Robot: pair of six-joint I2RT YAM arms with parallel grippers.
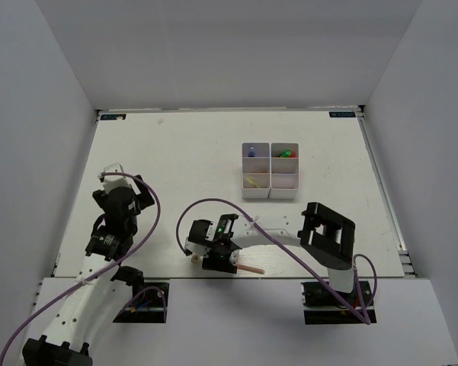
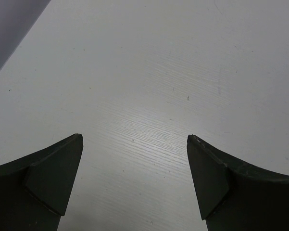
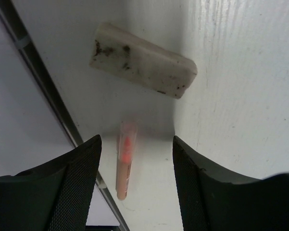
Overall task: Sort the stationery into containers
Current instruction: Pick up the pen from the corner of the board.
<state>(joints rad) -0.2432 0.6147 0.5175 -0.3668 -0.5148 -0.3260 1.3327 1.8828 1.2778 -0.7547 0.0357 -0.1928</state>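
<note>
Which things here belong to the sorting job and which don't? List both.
Job: white compartment box; green marker and yellow pen inside it; dirty eraser; pink pen.
Not the job: purple cables; corner label.

No legible writing; the two far-corner stickers [image 1: 341, 114] too small and blurred.

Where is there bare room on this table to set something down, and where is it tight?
Bare: the wide stretch of table between the left tool and the compartment box, and the strip right of the box. Crowded: the near edge under the open right tool, where a pink pen and an eraser lie close together.
</note>
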